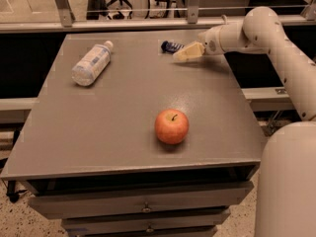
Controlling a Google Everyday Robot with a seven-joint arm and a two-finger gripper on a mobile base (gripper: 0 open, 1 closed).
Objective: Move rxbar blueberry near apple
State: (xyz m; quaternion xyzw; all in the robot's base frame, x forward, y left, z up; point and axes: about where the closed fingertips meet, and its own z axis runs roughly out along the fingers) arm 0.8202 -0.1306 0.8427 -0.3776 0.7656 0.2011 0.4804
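The rxbar blueberry [171,46], a small dark blue wrapper, lies near the far edge of the grey table [113,127]. The gripper [183,54], with pale cream fingers, reaches in from the right on the white arm and hovers just right of the bar, its tips close beside it. The apple [171,126], red-orange with a short dark stem, sits toward the front of the table, well apart from the bar and the gripper.
A clear plastic bottle with a white label [92,63] lies on its side at the far left. The white robot body [286,181] fills the lower right. A rail [148,23] runs behind the table. Drawers [143,206] sit under the front edge.
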